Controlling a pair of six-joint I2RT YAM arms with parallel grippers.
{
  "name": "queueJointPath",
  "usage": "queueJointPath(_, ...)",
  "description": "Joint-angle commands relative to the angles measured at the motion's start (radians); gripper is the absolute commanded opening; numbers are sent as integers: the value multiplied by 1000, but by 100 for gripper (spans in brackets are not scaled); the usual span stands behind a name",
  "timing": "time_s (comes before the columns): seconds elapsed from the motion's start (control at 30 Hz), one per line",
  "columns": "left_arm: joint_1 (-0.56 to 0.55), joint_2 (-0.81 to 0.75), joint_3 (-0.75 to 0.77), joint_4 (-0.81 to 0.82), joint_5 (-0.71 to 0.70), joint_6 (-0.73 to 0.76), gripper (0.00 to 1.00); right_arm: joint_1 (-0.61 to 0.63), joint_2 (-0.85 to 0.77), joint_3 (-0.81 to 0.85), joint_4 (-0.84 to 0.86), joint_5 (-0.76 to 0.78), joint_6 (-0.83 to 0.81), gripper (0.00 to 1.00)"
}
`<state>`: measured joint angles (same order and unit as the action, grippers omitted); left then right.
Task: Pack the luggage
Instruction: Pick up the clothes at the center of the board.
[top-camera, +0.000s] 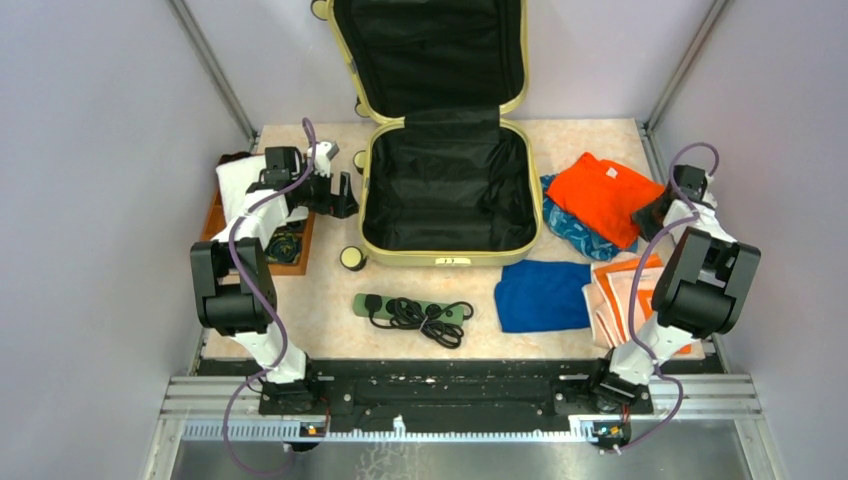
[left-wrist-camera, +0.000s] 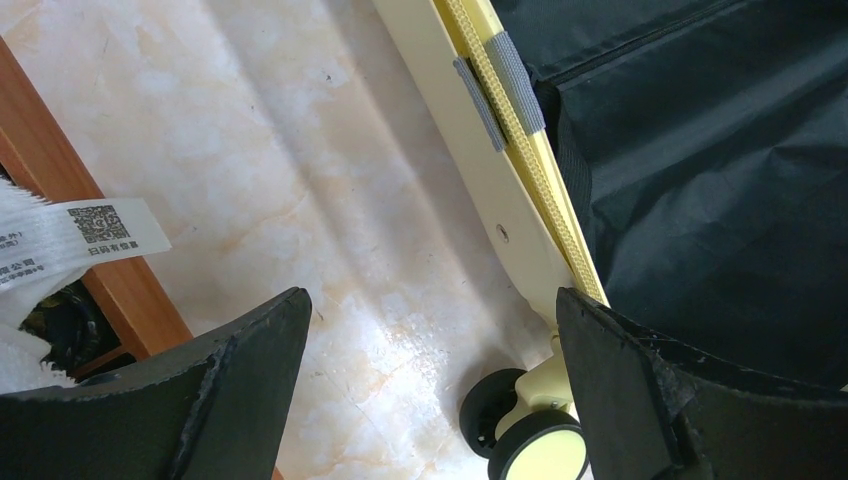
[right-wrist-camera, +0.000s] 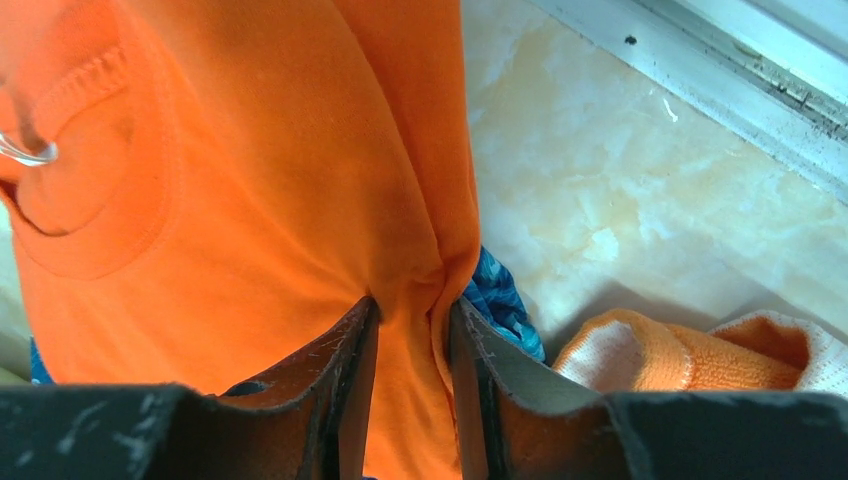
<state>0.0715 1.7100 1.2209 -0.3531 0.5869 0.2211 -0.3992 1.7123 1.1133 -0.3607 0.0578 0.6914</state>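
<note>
Orange shirt's edge between part-open right jaws; left jaws spread beside luggage (left-wrist-camera: 470, 200).

The scene is lit brightly and evenly from above. Soft diagonal shadows are cast on the desk (left-wrist-camera: 300, 200) in the left wrist view, and little detail is resolved inside the black-lined luggage (top-camera: 450, 190).

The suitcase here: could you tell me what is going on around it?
The luggage lies open and empty. The right end effector is part open around a fold of the orange shirt, which lies on a blue patterned garment beside the luggage. The left end effector hangs open near the luggage's wheels, holding nothing. A power strip and blue cloth lie nearby.
</note>
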Motion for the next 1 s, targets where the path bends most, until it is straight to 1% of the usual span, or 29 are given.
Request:
queueJointPath(0.0, 1, -50, -11, -6, 10, 24, 98, 10, -32, -19, 24, -32, -3, 33)
queueJointPath(0.07, 0, -55, -13, -11, 10, 26, 98, 20, -25, -7, 3, -31, -7, 37)
queueJointPath(0.2, 2, -64, -15, -14, 9, 29, 98, 69, -46, 19, -51, 17, -11, 37)
queueJointPath(0.3, 1, -65, -15, -14, 8, 30, 98, 120, -73, 15, -103, 69, 4, 48)
queueJointPath(0.37, 0, -65, -14, -17, 7, 32, 98, 141, -86, -5, -118, 85, 20, 52)
queueJointPath(0.53, 0, -69, -12, -27, 4, 43, 98, 144, -114, -54, -96, 88, 45, 53)
queueJointPath(0.73, 1, -73, -15, -40, -4, 55, 98, 144, -127, -17, -117, 85, 46, 48)
queueJointPath(0.97, 0, -87, -14, -43, 7, 59, 98, 139, -142, 38, -163, 99, 32, 52)
